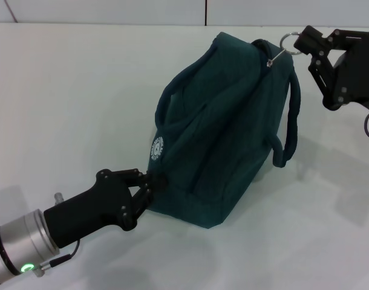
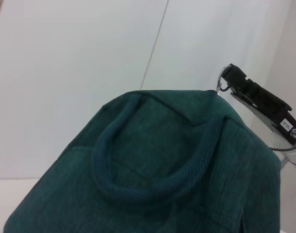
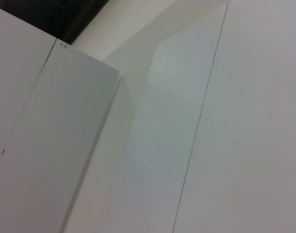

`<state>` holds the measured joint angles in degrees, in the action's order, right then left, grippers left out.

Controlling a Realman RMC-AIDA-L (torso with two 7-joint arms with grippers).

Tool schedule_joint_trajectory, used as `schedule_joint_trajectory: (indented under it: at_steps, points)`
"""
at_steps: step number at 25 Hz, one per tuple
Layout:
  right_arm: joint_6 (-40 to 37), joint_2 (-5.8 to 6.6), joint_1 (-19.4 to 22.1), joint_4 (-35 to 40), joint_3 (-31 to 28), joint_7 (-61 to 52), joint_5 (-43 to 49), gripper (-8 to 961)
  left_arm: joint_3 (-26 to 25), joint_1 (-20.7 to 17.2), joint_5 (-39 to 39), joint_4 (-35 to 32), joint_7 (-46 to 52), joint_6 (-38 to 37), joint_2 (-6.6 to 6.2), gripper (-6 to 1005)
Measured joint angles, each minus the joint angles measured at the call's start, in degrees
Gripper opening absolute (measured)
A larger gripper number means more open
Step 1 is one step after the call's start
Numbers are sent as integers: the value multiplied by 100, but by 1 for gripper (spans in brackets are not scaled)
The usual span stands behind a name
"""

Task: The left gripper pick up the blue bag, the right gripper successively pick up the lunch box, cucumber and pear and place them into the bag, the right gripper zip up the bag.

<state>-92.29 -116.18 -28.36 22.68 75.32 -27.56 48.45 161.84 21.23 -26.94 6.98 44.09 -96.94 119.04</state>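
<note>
From the head camera, the blue bag (image 1: 227,133) sits on the white table (image 1: 69,103), a bit right of the middle. Its top looks closed, so you cannot see what is inside. Two thick rope handles hang on it, one on each side. A small round white badge (image 1: 157,148) is on the end that faces the left gripper.

The left gripper (image 1: 149,186) is low on the left. Its black fingers are squeezed on a little bit of cloth at the bottom end of the bag, just under the badge. A green light (image 1: 28,266) glows on its silver arm.

The right gripper (image 1: 300,43) is up in the far right corner, at the other end of the bag. Its fingertips are pinched on the metal ring (image 1: 287,41) of the zipper. The ring sticks out just past the top far corner of the bag.

From the left wrist camera, the blue bag (image 2: 153,194) fills the lower half of the picture, very close. One rope handle (image 2: 153,191) lies in a loop on the cloth. Past the far edge of the bag is the right gripper (image 2: 230,80), its black tip clamped on the metal ring (image 2: 222,82). A white wall stands behind.

The right wrist camera shows only white flat panels (image 3: 187,126) with thin lines and a dark corner. No bag, ring or fingers show there.
</note>
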Motion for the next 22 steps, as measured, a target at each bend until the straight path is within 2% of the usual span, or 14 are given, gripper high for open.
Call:
schedule_joint_trajectory:
  at_steps: [6, 12, 17, 22]
  points:
    - [-25, 0, -4, 8, 239, 5, -38, 17, 4, 42, -11, -27, -53, -5, 29, 68]
    - [-106, -1, -5, 25, 336, 18, -40, 17, -59, -66, -242, -399, -365, -83, 51, 129]
    - [-126, -1, 0, 25, 340, 46, -39, 17, -63, -181, -508, -742, -774, -183, 54, 304]
    - [-136, 0, 1, 22, 355, 74, -38, 17, -65, -24, -526, -901, -929, -178, 77, 407]
